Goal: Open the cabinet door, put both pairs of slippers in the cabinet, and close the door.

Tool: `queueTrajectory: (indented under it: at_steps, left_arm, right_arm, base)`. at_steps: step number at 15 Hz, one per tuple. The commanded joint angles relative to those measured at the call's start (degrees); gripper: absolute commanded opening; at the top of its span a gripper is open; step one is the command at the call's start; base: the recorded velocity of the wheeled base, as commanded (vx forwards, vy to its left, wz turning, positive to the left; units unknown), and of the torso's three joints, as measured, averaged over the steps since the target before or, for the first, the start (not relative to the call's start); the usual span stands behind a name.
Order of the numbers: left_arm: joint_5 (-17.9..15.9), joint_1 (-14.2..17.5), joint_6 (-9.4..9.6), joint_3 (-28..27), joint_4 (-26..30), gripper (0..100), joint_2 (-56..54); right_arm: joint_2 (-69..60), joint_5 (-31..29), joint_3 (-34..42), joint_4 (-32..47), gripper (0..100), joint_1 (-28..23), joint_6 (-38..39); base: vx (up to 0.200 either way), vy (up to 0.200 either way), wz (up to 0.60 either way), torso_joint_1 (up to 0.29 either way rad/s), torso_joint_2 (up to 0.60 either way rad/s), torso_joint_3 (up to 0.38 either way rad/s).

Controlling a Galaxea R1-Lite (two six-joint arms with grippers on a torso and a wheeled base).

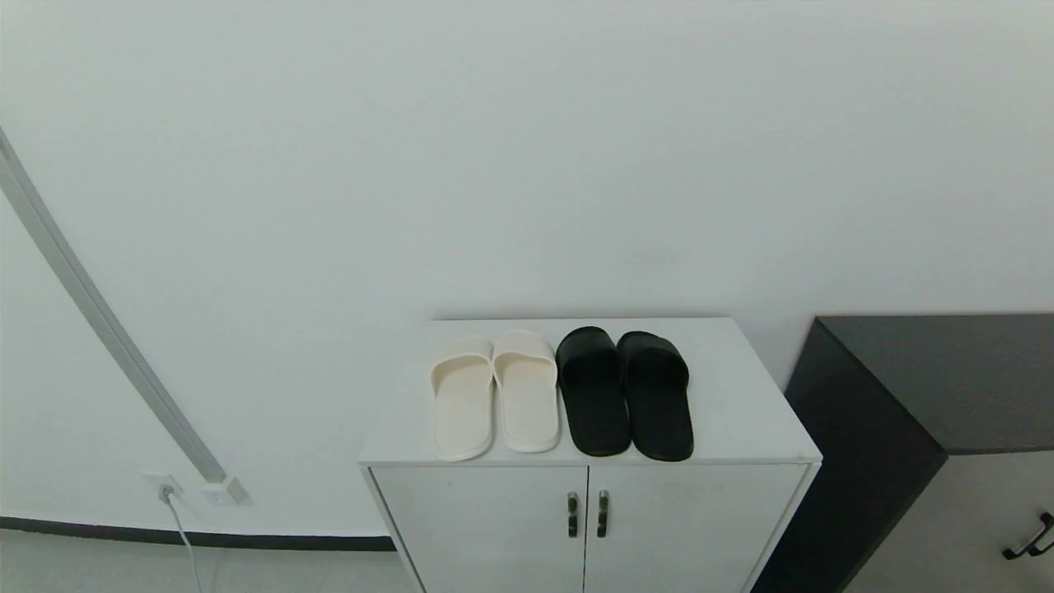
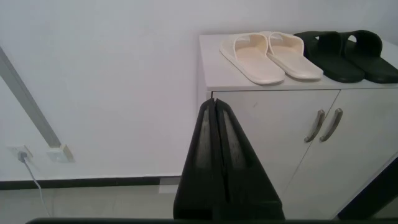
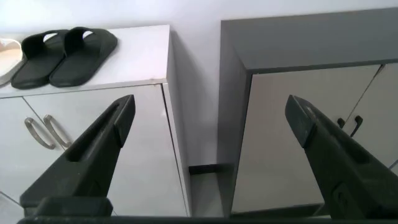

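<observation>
A white two-door cabinet stands against the wall with both doors shut and two metal handles at the centre seam. On its top lie a cream pair of slippers and, to their right, a black pair of slippers. My left gripper is shut with nothing in it, held low and to the left of the cabinet, level with its top edge. My right gripper stands wide open and empty, to the right of the cabinet, facing the gap beside it. The black slippers lie left of it.
A dark-topped cabinet with a black handle stands close on the right, a narrow gap between it and the white one. On the left wall are a slanted cable duct and a socket with a plugged cord. Bare floor lies left of the cabinet.
</observation>
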Motion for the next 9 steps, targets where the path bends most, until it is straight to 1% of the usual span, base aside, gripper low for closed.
queueTrajectory:
  at_steps: [1,2,3,4,5,6,7,9]
  left_arm:
    - [0.01,0.01,0.00,0.02,0.02,0,0.04]
    - [0.01,0.01,0.09,0.02,0.02,0,0.04]
    - [0.01,0.01,0.09,0.02,0.02,0,0.04]
    - [-0.08,0.01,0.18,0.02,0.02,0,0.04]
    - [-0.08,0.01,0.18,0.02,0.02,0,0.04]
    - [-0.08,0.01,0.09,0.02,0.02,0,0.04]
    - [0.01,0.01,-0.09,0.02,0.02,0,0.04]
    - [-0.17,0.01,0.18,0.02,0.02,0,0.04]
  right_arm:
    - [-0.02,-0.17,0.00,-0.20,100,0.04,0.76]
    - [-0.02,-0.25,0.00,-0.73,100,0.04,1.73]
    - [0.42,-0.25,-4.31,-3.45,100,0.22,3.48]
    - [5.95,-0.43,-13.54,-2.40,100,1.27,7.35]
    - [10.87,-0.34,-15.91,1.91,100,1.98,6.91]
    - [12.28,0.27,-15.64,4.99,100,2.06,4.80]
    - [14.21,2.47,-13.54,5.78,100,2.24,2.87]
    - [19.14,6.42,-11.69,5.60,100,2.50,2.78]
  base:
    - [0.000,0.000,0.00,0.000,0.00,0.000]
    - [0.000,0.000,0.00,0.000,0.00,0.000]
    - [0.000,0.000,0.00,0.000,0.00,0.000]
    - [0.000,0.000,0.00,0.000,0.00,0.000]
    - [0.000,0.000,0.00,0.000,0.00,0.000]
    - [0.000,0.000,0.00,0.000,0.00,0.000]
    - [0.000,0.000,0.00,0.000,0.00,0.000]
    - [0.000,0.000,0.00,0.000,0.00,0.000]
